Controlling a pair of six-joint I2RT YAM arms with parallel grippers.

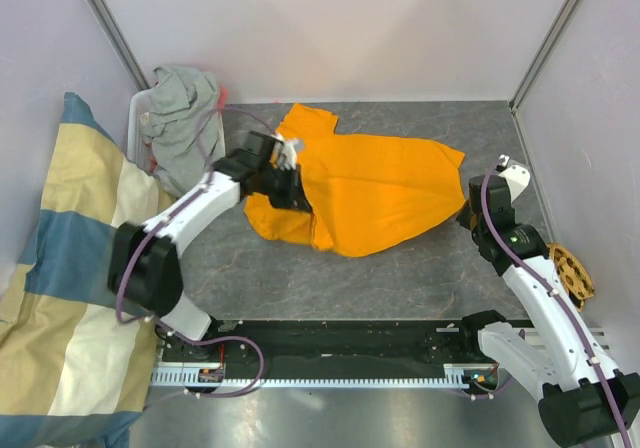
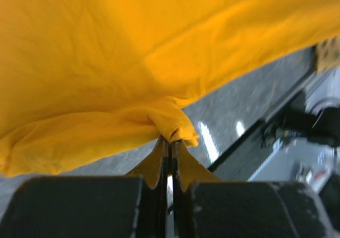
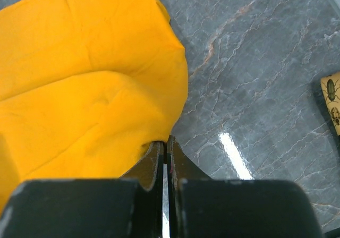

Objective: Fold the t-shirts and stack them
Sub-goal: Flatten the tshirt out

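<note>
The orange t-shirt lies spread on the grey table, its left part raised. My left gripper is shut on a bunched fold of it and holds that fold above the table, so the cloth fills the upper part of the wrist view. My right gripper is at the shirt's right edge, jaws shut with the hem pinched at the tips; the shirt fills the left of that view. The grey t-shirt lies crumpled in a white bin at the back left.
A large cream-and-blue cloth hangs along the left side. A tan beetle-print disc lies at the right edge, beside the right arm, and shows in the right wrist view. White walls enclose the table.
</note>
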